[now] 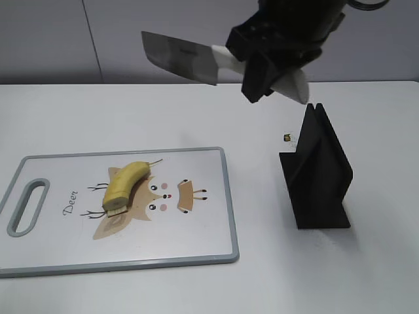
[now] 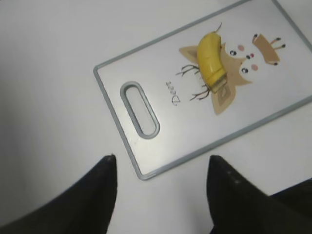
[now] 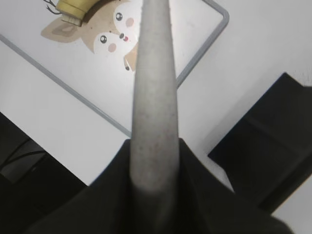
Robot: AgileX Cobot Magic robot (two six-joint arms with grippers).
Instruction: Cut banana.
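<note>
Clamping the white handle of a cleaver between its fingers, the right gripper hung high over the table, blade out to the left, and since nothing steadied the banana a slanted or off-centre chop could roll it or miss it. That banana lay on the deer-print cutting board, well below and left of the blade, stem pointing away and cut face nearest. Near the board's handle end, the left gripper hovered spread and empty, apart from the fruit.
</note>
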